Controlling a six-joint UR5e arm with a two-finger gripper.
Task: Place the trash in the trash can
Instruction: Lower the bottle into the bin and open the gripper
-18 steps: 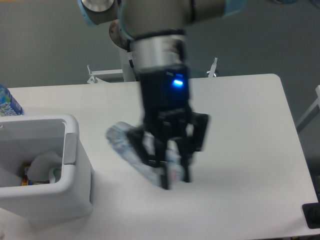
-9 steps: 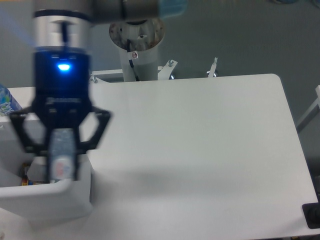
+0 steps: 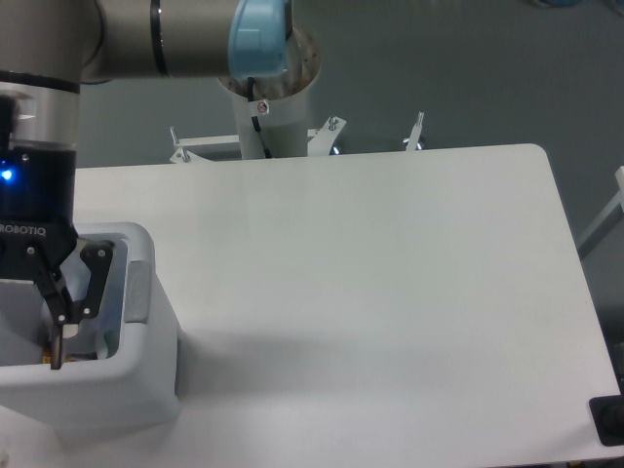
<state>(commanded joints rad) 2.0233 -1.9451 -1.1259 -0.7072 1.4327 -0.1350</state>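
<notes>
Gripper: the black two-finger gripper [image 3: 44,327] hangs inside the mouth of the large white boxy plastic trash can [image 3: 146,385], near its right wall. Only 1 finger [image 3: 93,283] shows fully; the other side runs off the left edge, but the fingers are spread.

Trash: the clear bluish plastic bottle and the crumpled white paper wad are not identifiable; the arm blocks most of the can's interior, and a small coloured scrap shows near the bottom.

Table: the white rounded tabletop [image 3: 390,292] carries the can at its left end.

Risk: the finger sits just beside the can's inner wall, so lifting out at an angle could catch the thick rim and drag or tip the can.
</notes>
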